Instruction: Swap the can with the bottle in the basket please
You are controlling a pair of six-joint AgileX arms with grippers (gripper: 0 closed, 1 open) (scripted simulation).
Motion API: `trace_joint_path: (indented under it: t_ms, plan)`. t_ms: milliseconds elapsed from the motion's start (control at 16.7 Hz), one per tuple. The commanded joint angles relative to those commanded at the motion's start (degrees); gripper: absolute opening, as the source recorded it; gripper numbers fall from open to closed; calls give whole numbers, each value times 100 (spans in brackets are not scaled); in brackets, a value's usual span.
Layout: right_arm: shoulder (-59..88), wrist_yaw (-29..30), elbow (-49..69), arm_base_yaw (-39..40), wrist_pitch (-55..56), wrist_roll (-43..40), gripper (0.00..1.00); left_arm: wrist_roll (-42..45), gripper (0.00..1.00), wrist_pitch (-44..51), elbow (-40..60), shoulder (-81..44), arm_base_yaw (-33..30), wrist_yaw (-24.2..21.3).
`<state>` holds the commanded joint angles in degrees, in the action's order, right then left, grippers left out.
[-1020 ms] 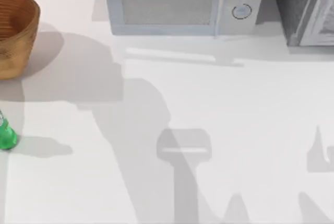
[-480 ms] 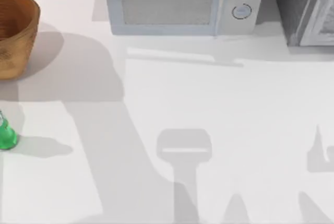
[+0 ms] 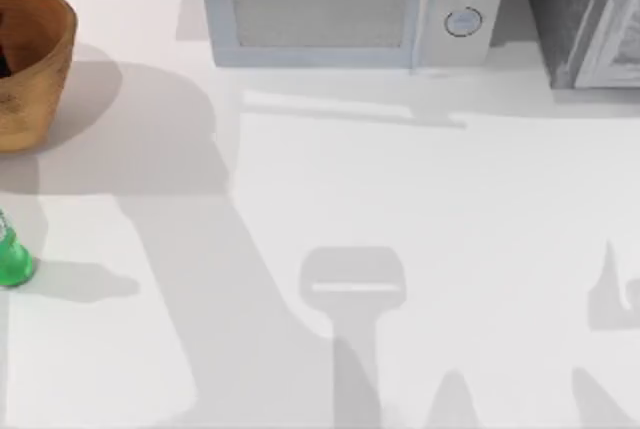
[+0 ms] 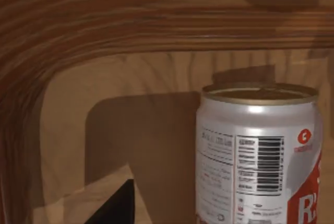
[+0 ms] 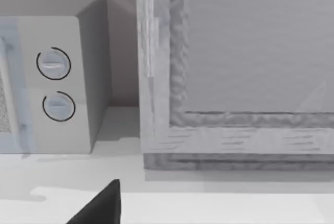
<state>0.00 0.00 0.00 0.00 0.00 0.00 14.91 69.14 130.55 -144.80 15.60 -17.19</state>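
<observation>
Tabletop (image 3: 420, 249), white. Basket (image 3: 35, 59) at its far left; left pincer (image 4: 112, 205) is down inside it, can (image 4: 258, 151) upright just beside the pincer, apart. Bottle (image 3: 12, 259) outside, near basket. Can't tell whether either pincer is released or clenched. Right pincer (image 5: 99, 203) parked facing microwave (image 5: 47, 78). Risk: off-centre approach tips the can against basket wall.

top: overhead | left wrist: close inside basket (image 4: 104, 36) (also top's) | right wrist: microwave (image 5: 52, 78)
</observation>
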Motion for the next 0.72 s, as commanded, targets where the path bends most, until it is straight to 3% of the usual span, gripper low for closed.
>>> trace_joint_path:
  t_ms: [480,720]
  plan:
    - [0,0,0,0,0,0,100,-71,100,-491,-378,-92,-71,7]
    - [0,0,0,0,0,0,100,-71,70,-491,-378,-92,-71,7]
